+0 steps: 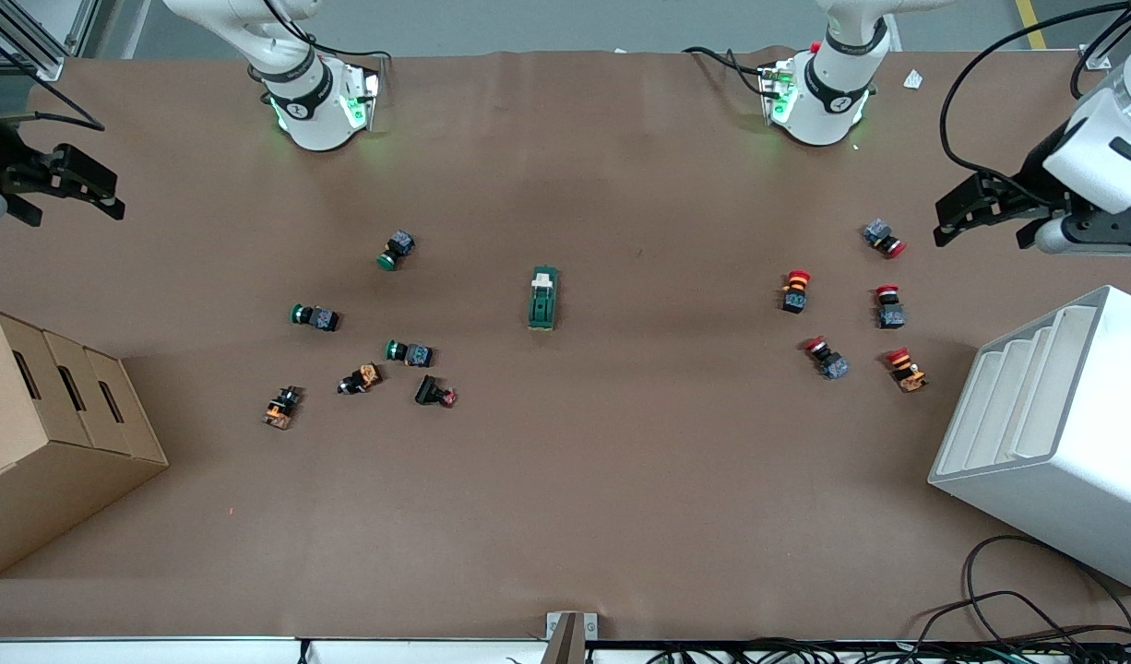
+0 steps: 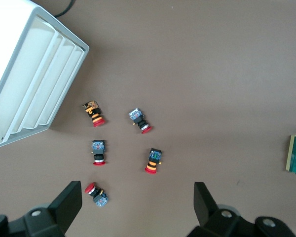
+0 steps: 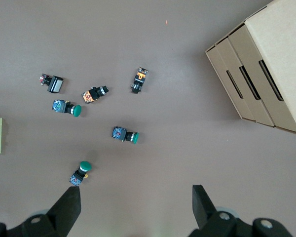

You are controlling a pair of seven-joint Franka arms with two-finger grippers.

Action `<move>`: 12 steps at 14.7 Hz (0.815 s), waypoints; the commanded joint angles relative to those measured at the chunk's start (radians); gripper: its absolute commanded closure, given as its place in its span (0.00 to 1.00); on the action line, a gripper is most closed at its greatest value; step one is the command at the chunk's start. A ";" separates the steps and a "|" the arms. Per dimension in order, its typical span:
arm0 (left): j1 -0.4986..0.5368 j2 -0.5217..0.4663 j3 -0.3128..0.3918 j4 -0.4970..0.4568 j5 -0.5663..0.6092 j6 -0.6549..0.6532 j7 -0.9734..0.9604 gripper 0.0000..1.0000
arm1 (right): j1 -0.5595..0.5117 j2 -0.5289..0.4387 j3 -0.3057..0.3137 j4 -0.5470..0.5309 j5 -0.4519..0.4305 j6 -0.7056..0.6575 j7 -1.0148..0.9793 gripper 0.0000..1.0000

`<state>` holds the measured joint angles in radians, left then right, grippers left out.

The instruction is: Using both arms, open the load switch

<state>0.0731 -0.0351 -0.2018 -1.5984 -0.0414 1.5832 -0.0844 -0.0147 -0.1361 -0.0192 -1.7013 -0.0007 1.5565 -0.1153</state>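
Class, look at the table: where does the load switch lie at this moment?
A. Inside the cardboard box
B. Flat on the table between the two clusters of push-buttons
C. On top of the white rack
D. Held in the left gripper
B. The load switch lies flat on the brown table, untouched, between the green-and-orange and red button clusters; both grippers hang open near the table's ends.
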 commanded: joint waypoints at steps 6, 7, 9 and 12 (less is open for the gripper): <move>-0.004 -0.066 0.010 -0.051 -0.008 -0.020 0.066 0.00 | 0.018 -0.016 0.001 0.012 -0.016 0.010 -0.004 0.00; 0.001 -0.068 0.010 -0.049 -0.008 -0.022 0.068 0.00 | 0.018 -0.007 0.001 0.021 -0.016 0.010 -0.003 0.00; 0.001 -0.066 0.012 -0.046 -0.006 -0.025 0.061 0.00 | 0.019 0.015 0.001 0.054 -0.016 0.008 0.000 0.00; 0.001 -0.065 0.012 -0.045 -0.005 -0.025 0.048 0.00 | 0.028 0.023 -0.001 0.066 -0.018 0.002 -0.003 0.00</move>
